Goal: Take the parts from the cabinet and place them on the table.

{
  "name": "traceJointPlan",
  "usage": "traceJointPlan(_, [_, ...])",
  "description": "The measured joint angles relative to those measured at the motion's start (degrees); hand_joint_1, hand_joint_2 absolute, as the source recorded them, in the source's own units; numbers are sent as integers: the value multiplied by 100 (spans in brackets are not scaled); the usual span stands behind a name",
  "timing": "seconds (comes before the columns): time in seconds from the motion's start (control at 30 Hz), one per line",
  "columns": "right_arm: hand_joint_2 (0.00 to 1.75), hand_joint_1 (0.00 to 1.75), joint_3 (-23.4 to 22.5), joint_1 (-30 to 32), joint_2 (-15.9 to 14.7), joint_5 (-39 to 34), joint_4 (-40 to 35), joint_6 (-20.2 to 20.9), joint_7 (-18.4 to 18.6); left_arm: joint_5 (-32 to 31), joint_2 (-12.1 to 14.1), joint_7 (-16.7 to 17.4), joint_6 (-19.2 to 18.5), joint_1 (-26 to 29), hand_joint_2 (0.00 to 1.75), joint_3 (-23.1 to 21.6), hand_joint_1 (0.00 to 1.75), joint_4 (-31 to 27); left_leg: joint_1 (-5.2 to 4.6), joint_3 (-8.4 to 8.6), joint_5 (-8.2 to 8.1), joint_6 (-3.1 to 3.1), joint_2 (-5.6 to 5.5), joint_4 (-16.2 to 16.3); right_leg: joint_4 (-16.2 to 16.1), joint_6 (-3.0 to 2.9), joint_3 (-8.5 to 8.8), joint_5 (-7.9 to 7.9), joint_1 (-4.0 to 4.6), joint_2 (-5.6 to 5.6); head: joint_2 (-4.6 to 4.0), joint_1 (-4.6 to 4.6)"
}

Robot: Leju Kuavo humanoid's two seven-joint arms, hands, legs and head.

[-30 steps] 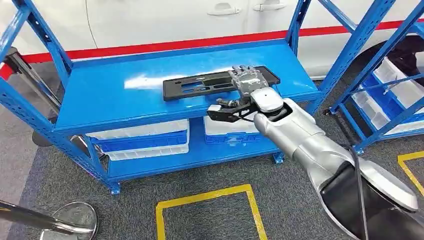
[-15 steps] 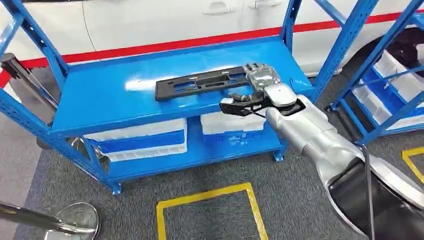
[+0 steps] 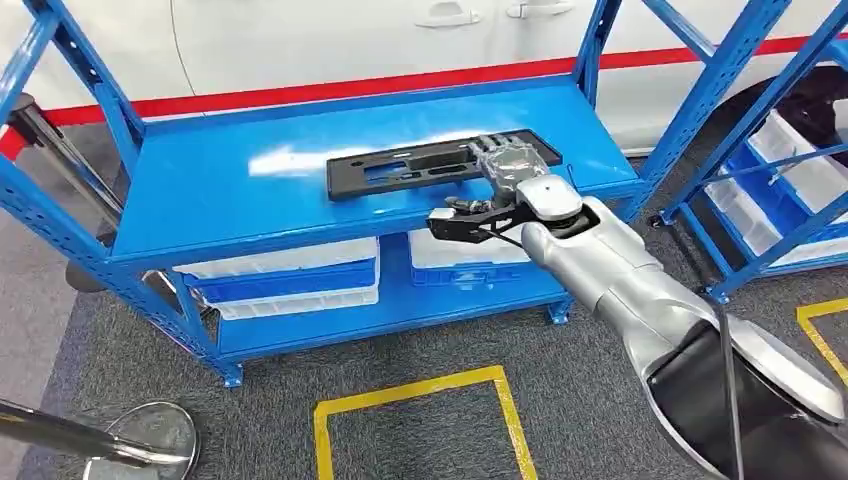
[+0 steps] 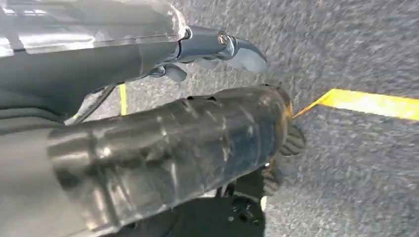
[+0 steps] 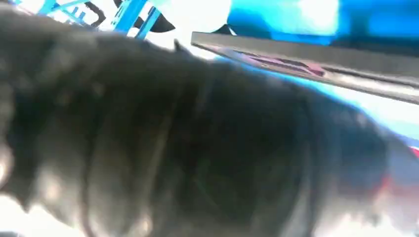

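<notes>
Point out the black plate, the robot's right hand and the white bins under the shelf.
black plate [image 3: 400, 170], head view, its flat middle
right hand [image 3: 505, 165], head view, its back
white bins [image 3: 290, 278], head view, left bin's front

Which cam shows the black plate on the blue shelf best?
Head view. The whole black plate lies flat on the blue shelf, its slots visible, with the right hand on one end. The right wrist view catches a blurred strip of its edge past the hand. The left wrist view looks at the floor.
</notes>
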Motion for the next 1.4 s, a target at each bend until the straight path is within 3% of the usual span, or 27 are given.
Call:
traceJointPlan(0.03, [0, 0, 0, 29, 0, 0, 0, 7, -6, 0, 2, 0, 0, -5, 0, 0, 0, 0, -2, 0, -4, 5, 1, 4, 407, 11, -205, -138, -1, -1, 0, 2])
traceJointPlan(0.07, [0, 0, 0, 58, 0, 0, 0, 17, -15, 0, 2, -2, 2, -10, 0, 0, 0, 0, -2, -2, -7, 5, -1, 14, 635, 17, -329, -149, -3, -2, -2, 2])
traceJointPlan(0.1, [0, 0, 0, 74, -7, -2, 0, 26, -15, 0, 4, -2, -2, -10, 0, 0, 0, 0, -2, 2, -13, 7, -6, 23, 550, 14, -301, -16, -6, -2, -2, 2])
traceJointPlan(0.2, [0, 0, 0, 51, -20, -7, 0, 26, -26, 0, 0, 2, -24, 0, 0, 0, 0, 0, -2, 15, -61, -26, -20, 70, -694, -56, 277, 691, 2, -3, 0, 2])
traceJointPlan(0.23, [0, 0, 0, 46, -33, -7, 0, 26, -26, -6, -7, 4, -24, 2, 0, 0, 0, 2, -26, 0, -76, -53, -21, 84, -955, -84, 418, 653, 37, 3, 0, 0])
traceJointPlan(0.27, [0, 0, 0, 45, -33, -7, -2, 28, -39, -15, -7, 11, -24, -2, 0, 0, 0, 2, -41, -20, -82, -68, -22, 114, -1049, -92, 413, 660, 51, 3, 0, 0])
traceJointPlan(0.37, [0, 0, 0, 62, -37, -9, 0, 31, -44, -33, -7, 22, -24, 1, 0, 0, 0, 2, -32, -4, -61, -145, -21, 63, -1026, -141, 404, 658, 79, 8, 0, -4])
traceJointPlan(0.4, [0, 0, 0, 60, -46, -11, -2, 31, -46, -41, 2, 22, -24, 2, 0, 0, 0, 2, -31, -20, -99, -176, -20, 84, -1089, -195, 440, 697, 5, 3, 0, -4])
traceJointPlan(0.43, [0, 0, 0, 56, -46, -11, -2, 31, -46, -50, -2, 24, -24, 10, 0, 0, 0, 2, -24, -45, -185, -207, -10, 189, -1118, -217, 462, 705, 0, 0, 0, -2])
traceJointPlan(0.47, [0, 0, 0, 51, -46, -15, -2, 35, -57, -66, -4, 26, -26, 8, 0, 0, 0, 2, -20, -184, -396, -228, -10, 513, -1118, -258, 461, 706, -3, -1, 0, -9])
traceJointPlan(0.53, [0, 0, 4, 101, -35, -15, -2, 50, -98, -72, 0, 24, -33, -1, 0, 0, 0, 2, -5, -599, -784, -265, -10, 1393, -1115, -269, 463, 701, 10, -1, 0, -9])
traceJointPlan(0.57, [0, 0, 9, 146, -33, -15, -2, 70, -118, -96, 0, 17, -37, -5, 0, -2, 0, 2, -5, -774, -872, -277, -10, 1735, -1113, -272, 462, 699, 15, -1, -2, -9])
traceJointPlan(0.6, [0, 0, 15, 190, -26, -13, -2, 76, -135, -105, 0, 13, -44, -4, 0, -2, 0, 2, -5, -821, -828, -283, -10, 1807, -1111, -273, 466, 697, 15, -1, 0, -9])
traceJointPlan(0.63, [0, 0, 20, 226, -15, -9, -15, 76, -149, -109, 0, 9, -44, 4, 0, -2, 0, 2, -5, -747, -664, -279, -10, 1626, -1106, -271, 468, 693, 15, 2, 0, -9])
traceJointPlan(0.7, [0, 0, 31, 245, 9, -9, -39, 76, -153, -120, 2, -2, -55, -1, 0, -2, 0, 2, -4, -254, -101, -240, -8, 584, -1080, -254, 472, 673, 13, 14, 0, -9])
traceJointPlan(0.73, [0, 0, 33, 244, 20, -9, -53, 76, -153, -120, 4, -9, -57, -4, 0, -2, 0, 2, -5, -94, 14, -218, -7, 239, -1068, -239, 473, 663, 13, 14, -2, -9])
traceJointPlan(0.77, [0, 0, 33, 241, 22, -9, -63, 79, -153, -120, 4, -17, -59, -14, 0, -2, 0, 2, -48, 1, -85, -194, -9, 71, -1046, -205, 444, 646, 60, 17, -2, -9])
traceJointPlan(0.87, [0, 0, 50, 269, 22, -9, -90, 98, -177, -125, 4, -37, -68, -23, 0, -7, 0, 2, -62, -22, -70, -130, -27, 84, -1086, -128, 456, 675, 35, 7, 0, -4])
traceJointPlan(0.93, [0, 0, 63, 267, 17, -9, -127, 109, -179, -136, -4, -39, -68, -17, 0, -7, 0, 2, 4, 34, -17, -53, -11, -12, -1012, -62, 443, 595, 35, 14, 0, -2])
traceJointPlan(0.97, [0, 0, 66, 260, 15, -11, -127, 114, -179, -140, -4, -39, -68, -23, 0, -7, 0, 2, 3, 39, -14, -19, -9, -22, -802, -47, 330, 439, 41, 5, -2, 0])
traceJointPlan(1.03, [0, 0, 79, 280, 11, -15, -127, 131, -179, -155, -2, -39, -68, -24, 0, -7, 0, 2, -1, 37, -19, -4, -7, -18, 17, -27, -59, 46, 31, 6, 0, 0])
traceJointPlan(1.1, [0, 0, 94, 340, -2, -26, -127, 138, -184, -153, 0, -39, -66, -27, 0, -7, 0, 2, -5, 37, -31, 11, -9, -4, 537, -7, -340, -49, 17, 4, -2, 0])
traceJointPlan(1.17, [0, 0, 114, 369, -13, -33, -133, 160, -186, -164, 0, -35, -57, -24, 0, -7, 0, 2, -5, 39, -62, -1, -24, 34, 117, -21, -168, 323, -1, 1, 0, 0])
traceJointPlan(1.23, [0, 0, 116, 356, -24, -35, -177, 159, -186, -168, -2, -33, -55, -11, 0, -7, 0, 2, -5, 49, -112, -31, -29, 80, -836, -77, 273, 789, 3, -2, 0, 0])
traceJointPlan(1.27, [0, 0, 118, 345, -35, -35, -177, 160, -186, -168, -11, -33, -55, -9, 0, -7, 0, 2, -26, 25, -127, -55, -28, 90, -936, -104, 342, 676, 37, -1, 0, 0])
traceJointPlan(1.37, [0, 0, 122, 361, -31, -37, -208, 173, -195, -171, -13, -33, -55, -25, 0, -7, 0, 2, -28, 10, -109, -131, -26, 80, -1006, -133, 349, 675, 77, 14, 0, -7])
traceJointPlan(1.4, [0, 0, 127, 359, -35, -39, -216, 175, -195, -170, -13, -33, -52, -31, 0, -7, 0, 2, -35, 28, -116, -168, -27, 69, -1040, -168, 373, 685, 41, 15, 0, -7])
